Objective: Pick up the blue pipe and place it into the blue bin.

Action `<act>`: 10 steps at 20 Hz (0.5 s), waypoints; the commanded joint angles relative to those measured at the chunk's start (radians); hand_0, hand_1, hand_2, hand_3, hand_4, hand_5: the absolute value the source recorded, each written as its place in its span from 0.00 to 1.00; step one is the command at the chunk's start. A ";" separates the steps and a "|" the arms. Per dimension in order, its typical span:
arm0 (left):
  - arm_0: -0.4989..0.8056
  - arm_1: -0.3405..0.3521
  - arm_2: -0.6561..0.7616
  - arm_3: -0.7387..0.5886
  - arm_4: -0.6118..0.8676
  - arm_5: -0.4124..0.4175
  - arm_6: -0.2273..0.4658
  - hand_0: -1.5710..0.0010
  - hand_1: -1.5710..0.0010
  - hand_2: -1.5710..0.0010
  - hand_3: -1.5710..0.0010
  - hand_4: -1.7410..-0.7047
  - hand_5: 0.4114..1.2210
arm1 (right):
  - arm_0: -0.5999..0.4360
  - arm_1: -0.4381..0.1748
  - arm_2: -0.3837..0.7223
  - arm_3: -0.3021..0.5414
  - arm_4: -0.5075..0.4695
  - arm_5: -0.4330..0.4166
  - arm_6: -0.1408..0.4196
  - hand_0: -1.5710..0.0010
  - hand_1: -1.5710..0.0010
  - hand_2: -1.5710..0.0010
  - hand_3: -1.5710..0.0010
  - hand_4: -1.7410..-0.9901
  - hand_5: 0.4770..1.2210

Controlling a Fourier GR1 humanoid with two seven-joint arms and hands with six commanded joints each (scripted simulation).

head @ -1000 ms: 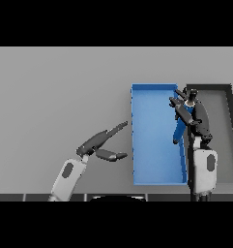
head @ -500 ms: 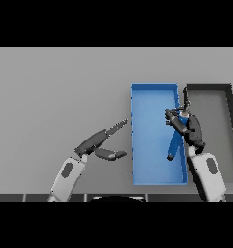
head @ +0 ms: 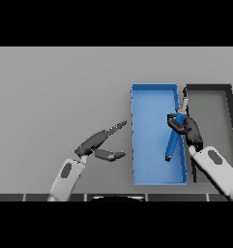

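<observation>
The blue pipe [head: 173, 141] hangs tilted over the right side of the blue bin [head: 149, 104], its lower end pointing down into the bin. My right hand [head: 187, 127] is shut on the pipe's upper part, above the bin's right wall. My left hand [head: 97, 144] is open over the table left of the bin, fingers straight and pointing towards it, holding nothing.
A dark grey bin [head: 212, 88] stands right beside the blue bin, with a narrow gap between them. My right forearm [head: 215, 167] crosses the dark bin's near left corner. Grey table stretches to the left and behind.
My right hand has carried the pipe leftward from the dark bin's edge to over the blue bin, and the pipe now hangs lower inside it. The left hand has barely moved.
</observation>
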 commanded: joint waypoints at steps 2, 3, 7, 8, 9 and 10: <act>-0.004 0.001 0.004 0.011 -0.007 0.008 0.005 1.00 1.00 1.00 1.00 0.79 0.10 | -0.060 -0.066 0.110 0.003 -0.063 0.021 0.000 0.88 0.89 0.89 0.97 0.69 0.53; -0.007 -0.007 0.000 0.007 -0.007 0.009 0.011 1.00 1.00 1.00 1.00 0.79 0.11 | -0.098 -0.085 0.161 0.021 -0.092 0.029 0.000 0.91 0.91 0.92 0.98 0.71 0.48; -0.008 -0.001 0.005 0.011 -0.001 0.002 0.004 1.00 1.00 1.00 1.00 0.78 0.10 | -0.167 -0.146 0.284 0.017 -0.161 0.015 0.000 0.96 0.96 0.97 0.99 0.80 0.38; -0.002 0.000 0.000 0.012 -0.008 0.005 -0.013 1.00 1.00 1.00 1.00 0.78 0.10 | -0.176 -0.154 0.291 0.013 -0.168 0.014 0.000 0.97 0.97 0.97 0.99 0.82 0.36; -0.001 -0.001 -0.002 0.016 -0.011 0.006 -0.015 1.00 1.00 1.00 1.00 0.78 0.11 | -0.177 -0.147 0.295 0.024 -0.165 0.022 -0.006 0.98 0.98 0.98 0.99 0.84 0.35; -0.008 0.002 0.004 0.022 -0.006 0.002 -0.014 1.00 1.00 1.00 1.00 0.78 0.11 | -0.169 -0.152 0.297 0.021 -0.165 0.032 -0.013 0.98 0.98 0.98 0.99 0.86 0.33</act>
